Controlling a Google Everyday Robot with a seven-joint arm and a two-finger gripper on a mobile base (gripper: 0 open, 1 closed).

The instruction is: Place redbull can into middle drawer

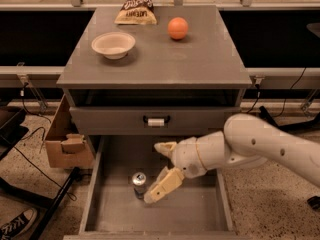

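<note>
The drawer [200,211] is found pulled out beneath the cabinet [150,66]. The can [139,184] is seen upright on its floor, left of centre. The gripper [152,173] is positioned above the drawer, just right of the can, fingers spread, nothing grasped. A bowl [113,44] and an orange ball [177,28] are noted on the cabinet top.

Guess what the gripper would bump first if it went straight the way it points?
Probably the can, standing in the drawer just left of the open gripper, though depth is unclear and it might slip past.
</note>
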